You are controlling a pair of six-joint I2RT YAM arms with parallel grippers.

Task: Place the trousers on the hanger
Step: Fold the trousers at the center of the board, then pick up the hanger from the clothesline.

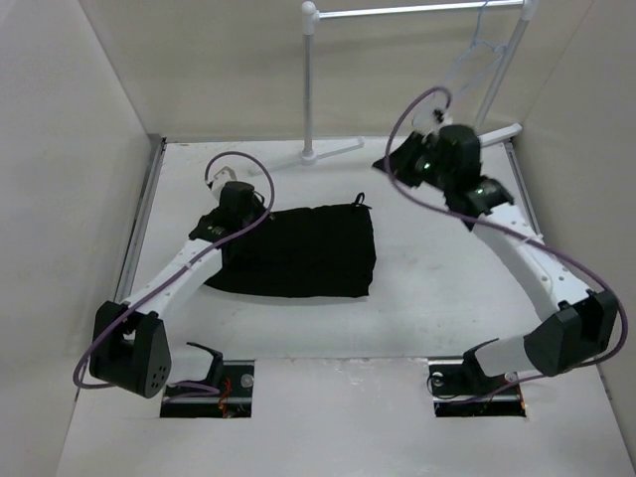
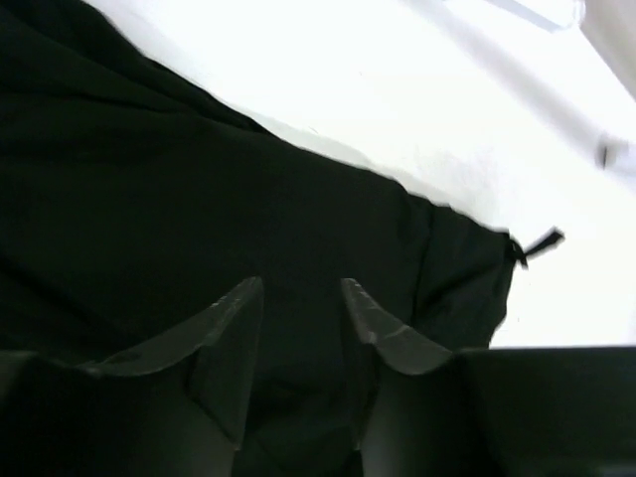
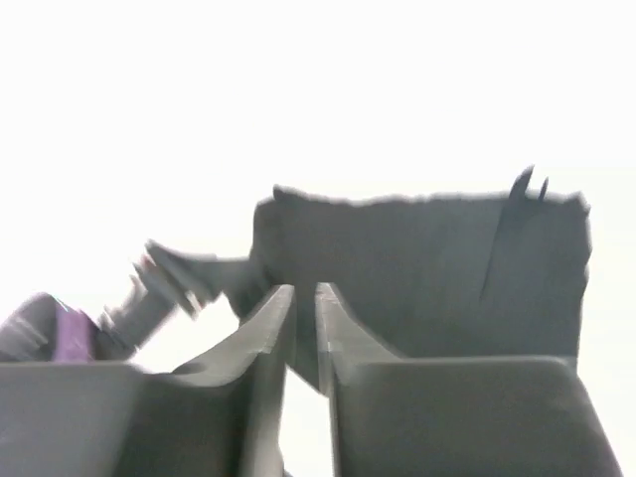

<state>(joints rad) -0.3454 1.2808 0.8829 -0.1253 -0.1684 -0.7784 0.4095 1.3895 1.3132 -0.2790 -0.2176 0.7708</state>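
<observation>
The black trousers (image 1: 298, 250) lie folded flat in the middle of the table. My left gripper (image 1: 253, 214) is low over their upper left edge. In the left wrist view its fingers (image 2: 231, 316) stand apart over the black fabric (image 2: 149, 189), with nothing clamped between them. My right gripper (image 1: 390, 161) is raised at the back right, near the rack, with its jaws almost closed and empty (image 3: 304, 294). The right wrist view looks back at the trousers (image 3: 417, 268). The thin pale hanger (image 1: 475, 55) hangs from the rack bar at the top right.
The white garment rack (image 1: 310, 79) stands at the back with feet on the table (image 1: 333, 151). Beige walls close in the left, right and back. A small black loop (image 1: 360, 202) sticks out at the trousers' upper right corner.
</observation>
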